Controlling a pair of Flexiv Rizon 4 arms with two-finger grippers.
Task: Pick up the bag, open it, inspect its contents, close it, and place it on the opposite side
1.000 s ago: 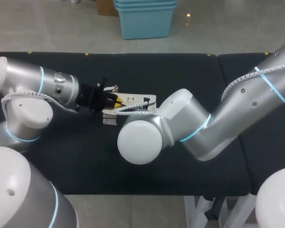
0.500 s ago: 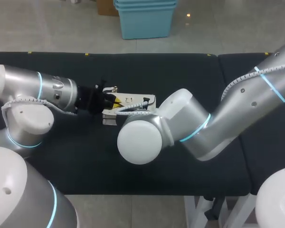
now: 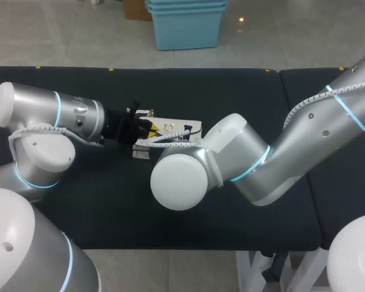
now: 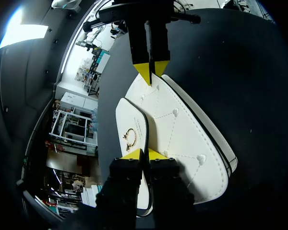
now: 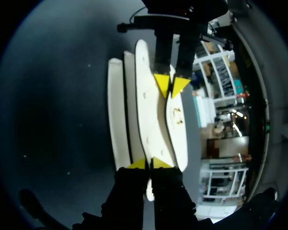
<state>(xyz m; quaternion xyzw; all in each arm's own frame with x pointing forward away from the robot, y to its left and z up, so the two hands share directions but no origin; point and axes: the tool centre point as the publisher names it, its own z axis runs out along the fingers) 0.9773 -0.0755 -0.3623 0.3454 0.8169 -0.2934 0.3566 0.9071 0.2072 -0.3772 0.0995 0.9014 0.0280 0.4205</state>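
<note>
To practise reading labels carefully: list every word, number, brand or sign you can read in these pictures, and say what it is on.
None can be read.
The white bag shows only stitching, studs and a gold ring clasp on its flap, with no lettering.
The left gripper and right gripper, both pinching the bag, carry no legible marks.
The table is plain black.
</note>
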